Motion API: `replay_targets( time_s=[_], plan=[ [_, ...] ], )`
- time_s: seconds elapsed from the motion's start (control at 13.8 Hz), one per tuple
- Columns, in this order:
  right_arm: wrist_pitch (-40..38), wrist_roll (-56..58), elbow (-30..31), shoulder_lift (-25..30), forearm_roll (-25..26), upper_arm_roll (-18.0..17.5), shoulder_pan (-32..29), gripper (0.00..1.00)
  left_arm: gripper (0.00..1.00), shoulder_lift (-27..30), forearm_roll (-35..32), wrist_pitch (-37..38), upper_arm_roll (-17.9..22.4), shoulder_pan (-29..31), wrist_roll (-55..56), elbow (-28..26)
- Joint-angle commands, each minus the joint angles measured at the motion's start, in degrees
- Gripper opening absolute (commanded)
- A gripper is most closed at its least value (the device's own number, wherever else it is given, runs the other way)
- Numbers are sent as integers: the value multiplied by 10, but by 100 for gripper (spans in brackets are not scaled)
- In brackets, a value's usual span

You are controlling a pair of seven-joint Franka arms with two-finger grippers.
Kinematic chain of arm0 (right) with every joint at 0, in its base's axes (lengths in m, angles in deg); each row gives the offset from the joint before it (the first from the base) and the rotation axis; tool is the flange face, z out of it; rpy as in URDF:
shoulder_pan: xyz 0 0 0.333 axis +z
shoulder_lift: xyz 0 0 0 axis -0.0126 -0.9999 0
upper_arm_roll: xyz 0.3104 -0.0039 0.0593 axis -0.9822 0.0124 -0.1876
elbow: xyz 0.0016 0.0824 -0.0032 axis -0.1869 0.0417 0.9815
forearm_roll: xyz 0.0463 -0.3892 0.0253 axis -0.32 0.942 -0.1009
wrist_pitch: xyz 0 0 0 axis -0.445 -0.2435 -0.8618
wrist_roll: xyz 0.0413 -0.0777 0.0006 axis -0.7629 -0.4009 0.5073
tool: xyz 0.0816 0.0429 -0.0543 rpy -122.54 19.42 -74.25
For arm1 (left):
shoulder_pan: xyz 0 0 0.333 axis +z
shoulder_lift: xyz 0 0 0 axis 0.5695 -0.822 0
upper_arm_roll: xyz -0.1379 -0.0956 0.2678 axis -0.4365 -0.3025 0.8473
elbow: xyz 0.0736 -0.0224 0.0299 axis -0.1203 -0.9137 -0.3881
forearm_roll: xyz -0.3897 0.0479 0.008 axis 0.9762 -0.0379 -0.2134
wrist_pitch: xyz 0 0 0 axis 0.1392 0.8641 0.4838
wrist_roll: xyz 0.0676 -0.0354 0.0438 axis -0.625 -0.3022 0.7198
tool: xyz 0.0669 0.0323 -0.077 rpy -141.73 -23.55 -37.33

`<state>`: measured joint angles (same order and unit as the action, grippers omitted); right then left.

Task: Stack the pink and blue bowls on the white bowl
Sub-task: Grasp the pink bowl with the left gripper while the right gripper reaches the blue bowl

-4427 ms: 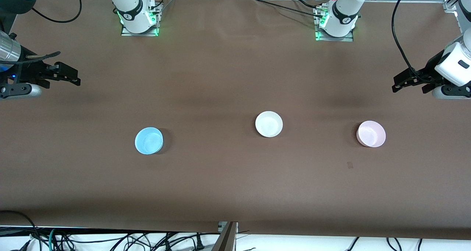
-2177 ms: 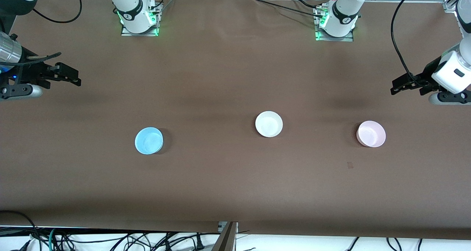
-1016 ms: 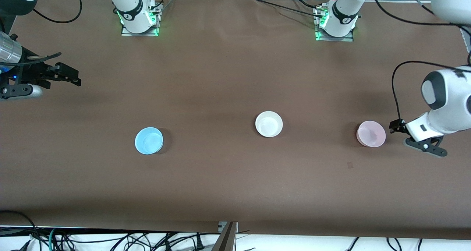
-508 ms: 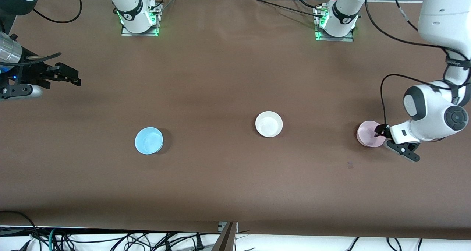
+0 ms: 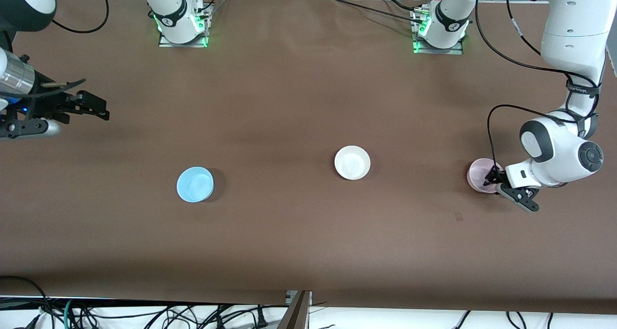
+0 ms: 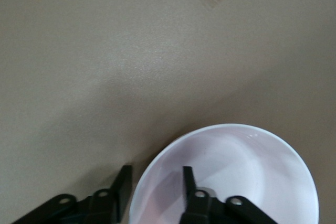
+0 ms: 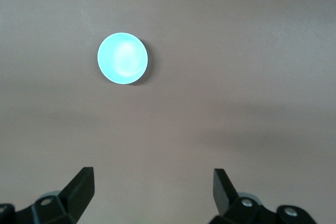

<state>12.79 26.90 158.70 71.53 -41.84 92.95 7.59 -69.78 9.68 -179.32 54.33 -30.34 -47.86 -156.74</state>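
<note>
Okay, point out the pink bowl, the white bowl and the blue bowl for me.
pink bowl [image 5: 479, 173], front view, bare inside away from the left gripper.
white bowl [image 5: 352, 162], front view, centre of its inside.
blue bowl [image 5: 194, 184], front view, centre of its inside.

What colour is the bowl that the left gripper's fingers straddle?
Pale pink bowl; the left wrist view shows it best.

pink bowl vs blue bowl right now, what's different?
1. Colour: the pink bowl is pale pink, the blue bowl light sky blue.
2. Contact: the left gripper straddles the pink bowl's rim, one finger inside, one outside; nothing touches the blue bowl, and the right gripper waits open, away from it.
3. Place: the pink bowl sits toward the left arm's end of the table, the blue toward the right arm's.

Shared: both upright, alike in size.
</note>
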Motion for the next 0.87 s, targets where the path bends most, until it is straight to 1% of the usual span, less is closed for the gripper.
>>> replay_targets(
  time_s=[0.0, 0.07, 0.22, 0.29, 0.44, 0.58, 0.65, 0.8],
  plan=[
    [-6, 5, -5, -2, -11, -3, -1, 100, 0, 11, 16, -1, 0, 2, -53, -4],
    [-6, 4, -2, -8, -10, -5, 3, 100, 0, 11, 16, 0, 0, 2, -54, -5],
    [15, 2, -5, -53, 6, 1, 3, 100, 0, 14, 16, 3, 0, 2, -54, -6],
    [17, 7, -8, -76, -4, 3, -5, 100, 0, 22, 15, 13, 1, 2, -54, -5],
    [19, 2, -9, -85, -54, 2, -12, 100, 0, 46, 13, 51, 0, 0, -53, -2],
    [19, 7, -10, -114, -74, 2, -19, 99, 0, 80, 9, 109, -5, -6, -49, 3],
    [22, 3, -10, -118, -87, 1, -26, 100, 0, 97, 8, 128, -18, -6, -48, 4],
    [42, 4, -14, -154, -81, -3, -5, 100, 0, 121, 5, 142, -53, -7, -35, 7]
  ],
)
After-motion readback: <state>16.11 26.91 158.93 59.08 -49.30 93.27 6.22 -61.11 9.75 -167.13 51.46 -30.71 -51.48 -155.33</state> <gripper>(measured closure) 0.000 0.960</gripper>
